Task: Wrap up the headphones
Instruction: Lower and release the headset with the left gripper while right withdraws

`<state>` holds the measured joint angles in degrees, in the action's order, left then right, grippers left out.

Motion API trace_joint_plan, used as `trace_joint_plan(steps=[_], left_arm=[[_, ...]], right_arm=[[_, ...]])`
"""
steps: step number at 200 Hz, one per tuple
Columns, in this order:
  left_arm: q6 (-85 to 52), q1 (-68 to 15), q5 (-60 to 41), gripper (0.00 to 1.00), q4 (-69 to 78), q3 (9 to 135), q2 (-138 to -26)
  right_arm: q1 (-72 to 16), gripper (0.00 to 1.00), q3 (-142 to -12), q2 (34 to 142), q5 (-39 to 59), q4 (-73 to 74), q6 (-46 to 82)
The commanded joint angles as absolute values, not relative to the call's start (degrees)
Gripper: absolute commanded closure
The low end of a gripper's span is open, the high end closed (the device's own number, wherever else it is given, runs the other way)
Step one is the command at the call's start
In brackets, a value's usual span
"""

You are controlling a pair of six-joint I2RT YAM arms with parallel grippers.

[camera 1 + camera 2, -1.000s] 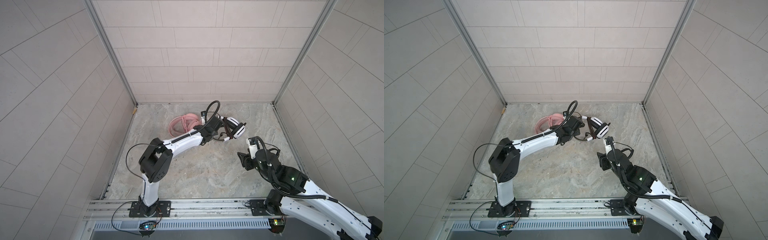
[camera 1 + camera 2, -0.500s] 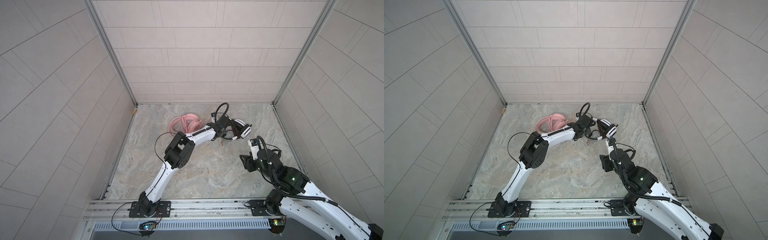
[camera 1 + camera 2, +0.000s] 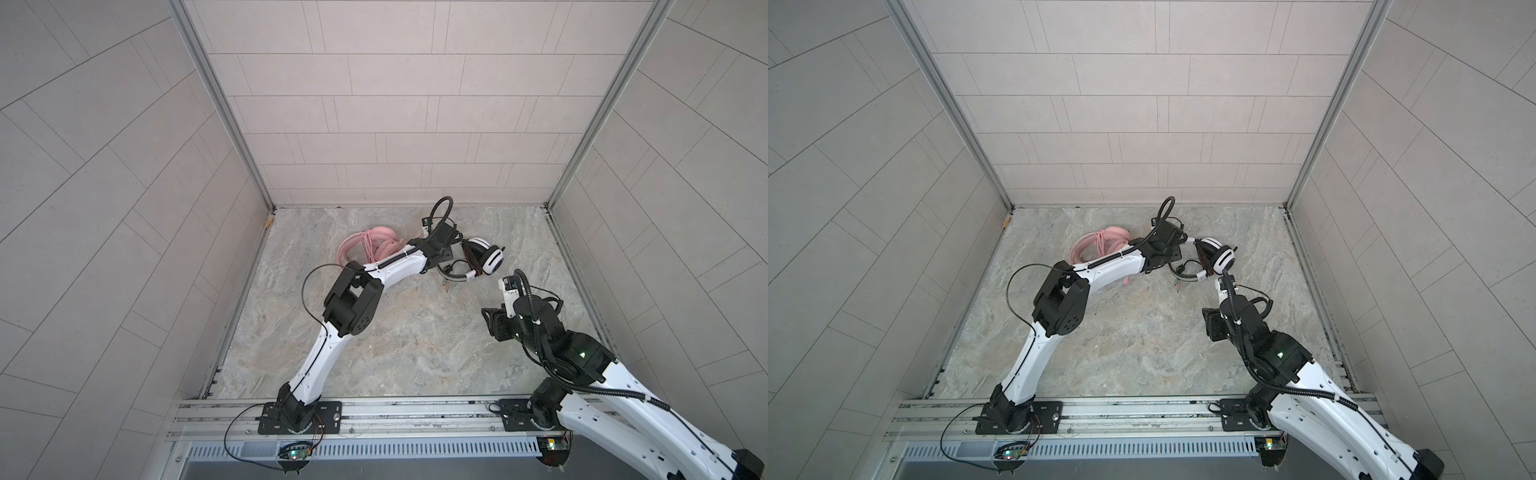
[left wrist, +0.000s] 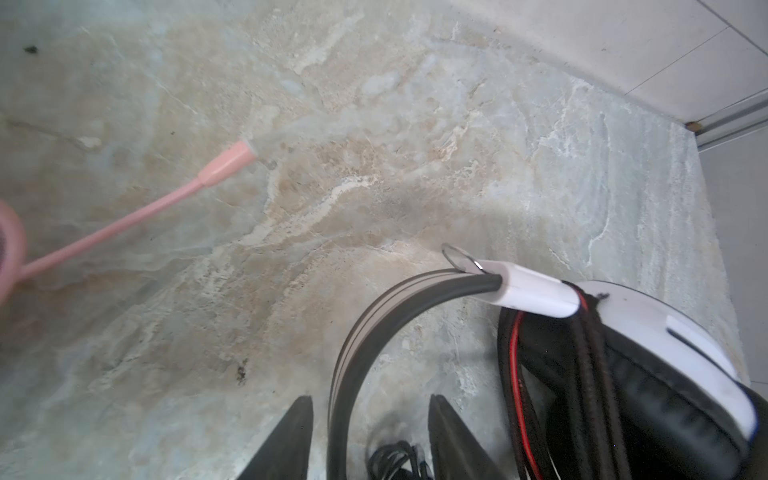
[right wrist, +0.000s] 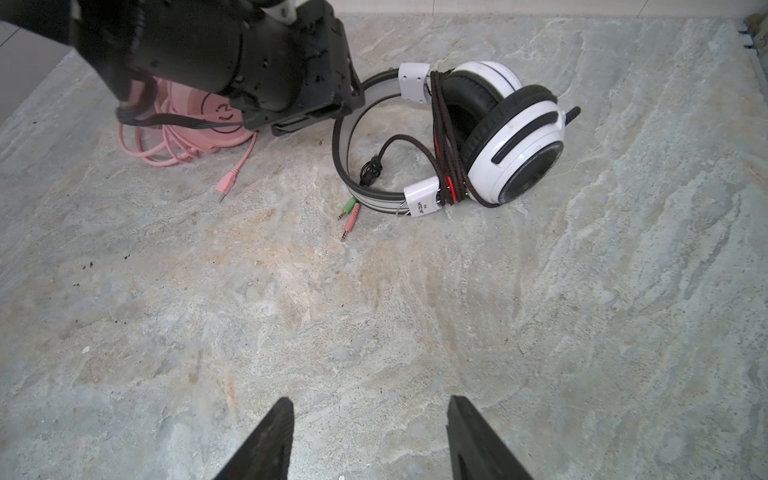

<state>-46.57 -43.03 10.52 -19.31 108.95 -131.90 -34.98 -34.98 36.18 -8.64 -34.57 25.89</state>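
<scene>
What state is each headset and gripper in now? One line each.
white-and-black headset: lying on table, dark cable wound round it, audio plugs loose
pink headset: lying on table, pink cable looped, pink plug loose
left gripper: open, astride headband
right gripper: open, empty

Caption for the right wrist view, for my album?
White headset, cable wound round it, beside the pink headset on the table, past the open right claw.

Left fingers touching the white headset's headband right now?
Apart. In the left wrist view the headband runs between the fingers of the left gripper, with table surface showing on each side of it.
</scene>
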Motion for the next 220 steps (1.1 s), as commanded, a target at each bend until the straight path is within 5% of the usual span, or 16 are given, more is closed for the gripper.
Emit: trace_joint_plan(steps=[1, 82, 164, 220], left_arm=[[-43.0, -42.9, 11.6, 0.48, -17.3, 104.6, -123.1], [-35.5, -40.3, 19.7, 0.48, -9.5, 70.2, -91.8], [-31.6, -21.7, 22.7, 0.49, -11.7, 41.4, -59.4], [-34.3, -15.0, 34.3, 0.5, -11.2, 28.9, -44.9]], right_arm=[[-33.1, 0.4, -34.1, 36.6, -10.4, -34.3, 27.5], [-20.8, 0.4, -35.1, 43.4, -16.9, -23.5, 26.7], [-11.6, 0.35, -33.2, 51.6, -30.1, -6.8, 20.8], [-8.6, 0.31, -30.1, 58.7, -36.8, 4.6, 14.3]])
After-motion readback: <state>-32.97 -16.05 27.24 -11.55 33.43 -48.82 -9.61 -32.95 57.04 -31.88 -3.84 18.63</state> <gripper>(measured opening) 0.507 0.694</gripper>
